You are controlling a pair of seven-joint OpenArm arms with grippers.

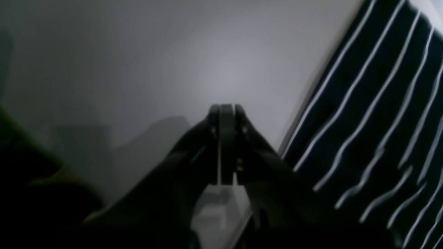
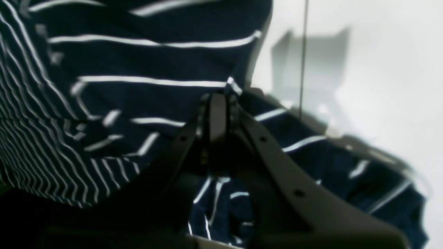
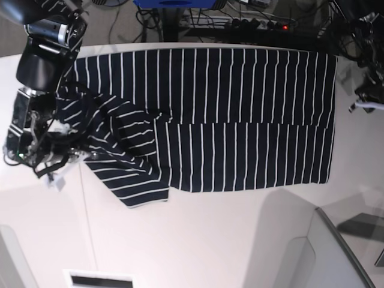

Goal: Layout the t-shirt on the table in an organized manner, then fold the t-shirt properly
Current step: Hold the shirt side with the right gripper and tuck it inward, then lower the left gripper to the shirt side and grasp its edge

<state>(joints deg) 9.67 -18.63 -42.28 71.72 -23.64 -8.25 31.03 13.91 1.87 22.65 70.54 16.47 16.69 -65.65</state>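
Soft striped cloth t-shirt (image 3: 240,120) on smooth matt table (image 3: 210,240).

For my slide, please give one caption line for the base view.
Striped t-shirt spread on the white table, right gripper at its bunched sleeve end.

The base view looks straight down from high over the table (image 3: 198,240) and whole shirt (image 3: 240,120), while each wrist view peers close along its closed gripper, left (image 1: 226,110) over bare tabletop by the shirt's edge, right (image 2: 217,98) onto bunched fabric.
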